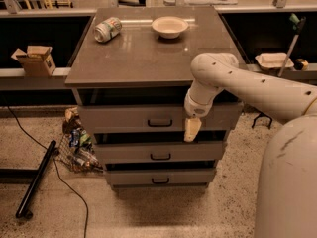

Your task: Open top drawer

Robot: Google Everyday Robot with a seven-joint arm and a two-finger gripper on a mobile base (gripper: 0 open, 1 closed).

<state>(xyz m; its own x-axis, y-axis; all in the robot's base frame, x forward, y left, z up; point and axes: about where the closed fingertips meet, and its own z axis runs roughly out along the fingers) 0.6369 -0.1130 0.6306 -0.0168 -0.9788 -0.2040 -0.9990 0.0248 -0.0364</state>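
Camera view: grey cabinet, three stacked drawers. Top drawer (124, 118) sits just under worktop (143, 58) front edge. Its dark handle (160, 123) is centred. Gripper (192, 129) hangs pointing down before drawer front, right of handle, apart from it; cannot tell how wide it stands. Can (107, 29) lies near back-left corner. Bowl (170, 27) near back edge.

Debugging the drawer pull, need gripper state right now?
Gripper: in front of the top drawer, right of its handle, not on it; open or shut cannot be told.
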